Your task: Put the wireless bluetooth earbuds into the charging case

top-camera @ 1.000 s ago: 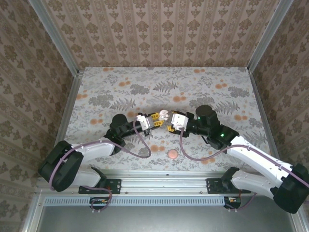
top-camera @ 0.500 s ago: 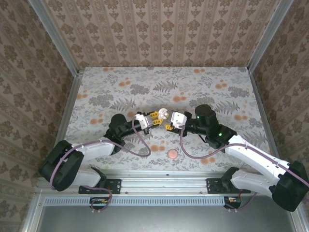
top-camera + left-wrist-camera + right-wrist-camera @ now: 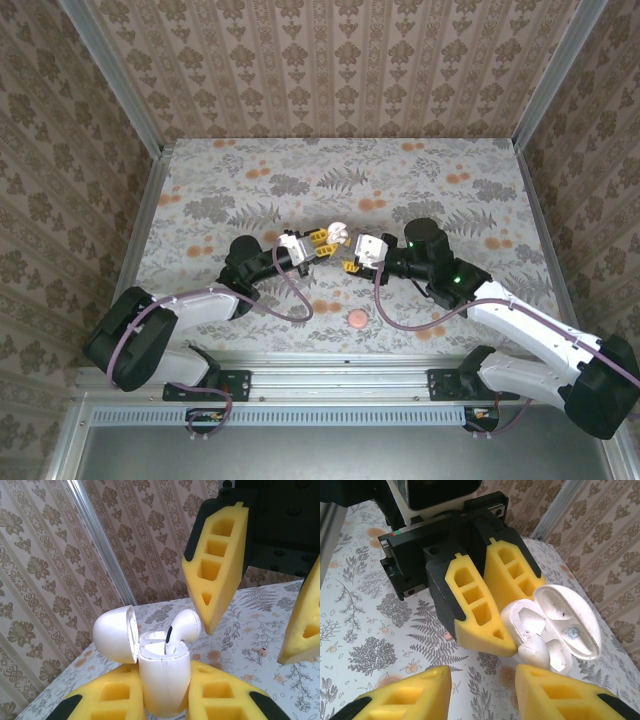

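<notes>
Over floral tabletop (image 3: 300,165) (papered walls (image 3: 340,60)): case (image 3: 337,234)

the white charging case (image 3: 164,680) stands upright with its lid hinged wide open, one white earbud (image 3: 182,627) leaning tilted, only partly seated in its socket.

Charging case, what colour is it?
The case is white, seen best in the left wrist view.

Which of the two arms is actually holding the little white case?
The left arm: its jaws are shut on the case, whose lid is open. The right arm has its jaws apart and empty, close beside it.
</notes>
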Controlling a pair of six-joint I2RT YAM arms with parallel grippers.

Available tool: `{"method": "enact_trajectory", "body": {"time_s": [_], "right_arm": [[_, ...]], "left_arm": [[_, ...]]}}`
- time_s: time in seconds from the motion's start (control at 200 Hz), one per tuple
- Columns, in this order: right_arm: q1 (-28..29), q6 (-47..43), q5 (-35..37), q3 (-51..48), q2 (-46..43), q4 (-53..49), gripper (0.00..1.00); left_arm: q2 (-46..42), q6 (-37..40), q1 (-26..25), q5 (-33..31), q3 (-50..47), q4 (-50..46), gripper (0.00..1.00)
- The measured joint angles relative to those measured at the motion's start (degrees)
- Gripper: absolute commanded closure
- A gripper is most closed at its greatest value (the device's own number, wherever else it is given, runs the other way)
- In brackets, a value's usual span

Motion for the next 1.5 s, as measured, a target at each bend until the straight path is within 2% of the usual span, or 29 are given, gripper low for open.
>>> {"method": "enact_trajectory", "body": {"time_s": [0.33,0.505,0.735,0.91,1.015,1.18,1.315,1.5], "right_arm": [[-0.74,1.62,0.09,-0.98,-2.25,1.29,0.61],[-3.28,10.34,0.28,-5.73,-6.49,7.61,0.60],[-3.41,23.21,1.57,-9.68,-8.17,17.25,0.56],[-3.41,30.99,5.14,-15.17,-10.97,24.48,0.55],[-3.41,31.10,5.51,-15.82,-13.18,24.20,0.54],[-3.41,28.59,4.90,-15.89,-16.92,23.12,0.48],[-3.41,26.67,3.67,-16.85,-16.92,23.50,0.44],[-3.41,25.59,0.20,-18.93,-16.31,23.56,0.44]], "left_arm": [[0.24,-2.05,0.11,0.09,0.00,1.14,1.00],[3.13,-8.74,0.85,1.27,0.00,6.19,1.00],[3.67,-15.32,0.83,3.50,0.48,7.34,1.00],[4.02,-18.29,0.83,5.01,1.16,8.22,1.00],[4.57,-19.32,0.83,5.44,1.16,8.37,1.00],[6.05,-20.83,0.83,6.45,1.46,8.37,1.00],[6.12,-21.40,0.83,6.95,1.51,8.39,1.00],[6.12,-21.38,0.70,7.58,1.51,8.39,1.00]]}}
